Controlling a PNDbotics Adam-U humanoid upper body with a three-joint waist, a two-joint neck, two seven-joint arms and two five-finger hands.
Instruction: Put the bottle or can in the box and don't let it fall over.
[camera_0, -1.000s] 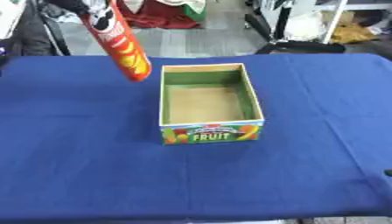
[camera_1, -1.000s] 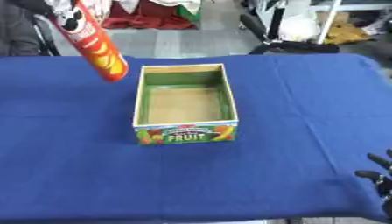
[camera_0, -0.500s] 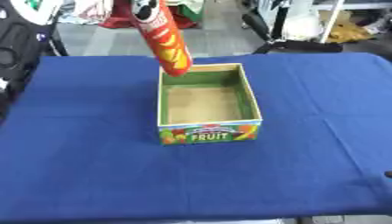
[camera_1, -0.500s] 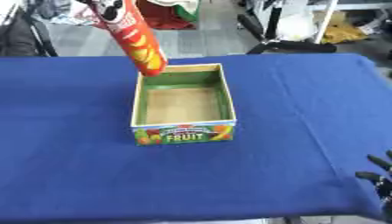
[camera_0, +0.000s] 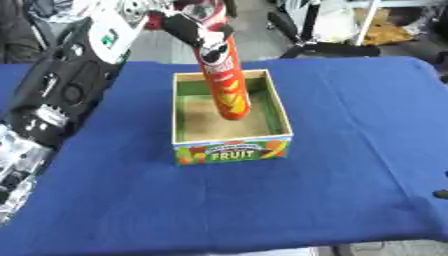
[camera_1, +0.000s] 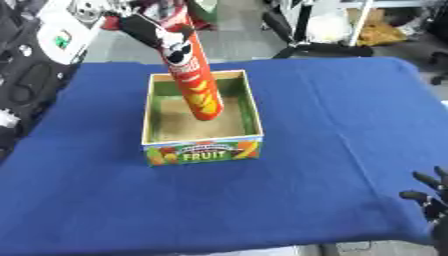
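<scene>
Red can (camera_0: 224, 75) is gripped near its top by left robot hand (camera_0: 194, 27), held tilted over box (camera_0: 229, 148) on blue worktop (camera_0: 350, 125). Right robot hand (camera_1: 429, 200) is rested open, lower right.

— What covers the table?
— A blue cloth (camera_0: 350, 125) — it goes to every edge.
— And behind it?
— A black chair base (camera_1: 306, 47), a yellowish bag (camera_0: 389, 32), grey floor (camera_0: 254, 47).
</scene>
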